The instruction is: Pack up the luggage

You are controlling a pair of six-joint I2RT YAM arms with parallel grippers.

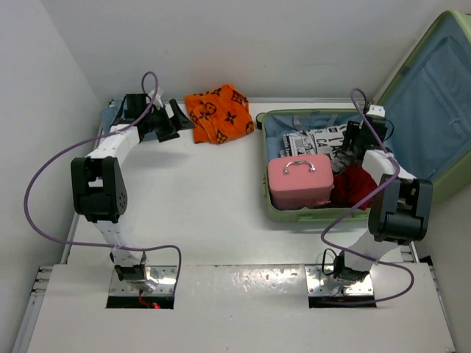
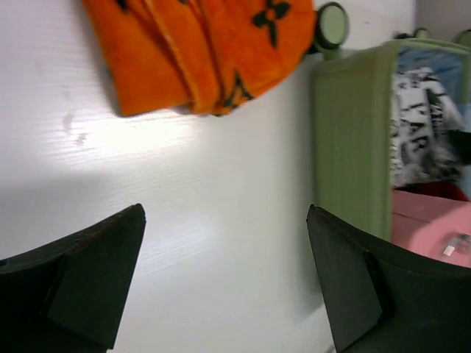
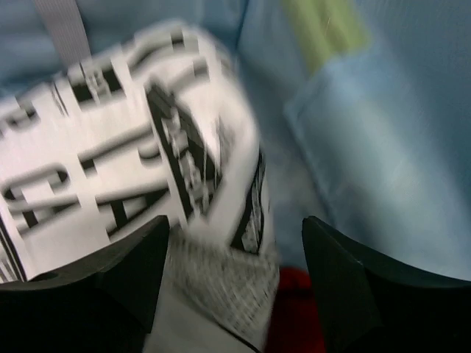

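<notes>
The luggage (image 1: 263, 184) lay open on the right of the table (image 1: 199, 213), lid propped back. Inside were a pink case (image 1: 299, 182), a black-and-white printed garment (image 1: 313, 140) and something red (image 1: 353, 187). The right gripper (image 3: 235, 222) hung over the printed garment, jaws apart, gripping nothing. An orange cloth (image 1: 218, 112) was not yet packed; the left gripper (image 2: 224, 220) was near it, jaws wide. Roughly two items left, then likely closing.

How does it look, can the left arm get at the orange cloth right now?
Probably yes. The left tool is open and empty, the orange cloth lies just ahead on the table, and nothing sits between them.
</notes>
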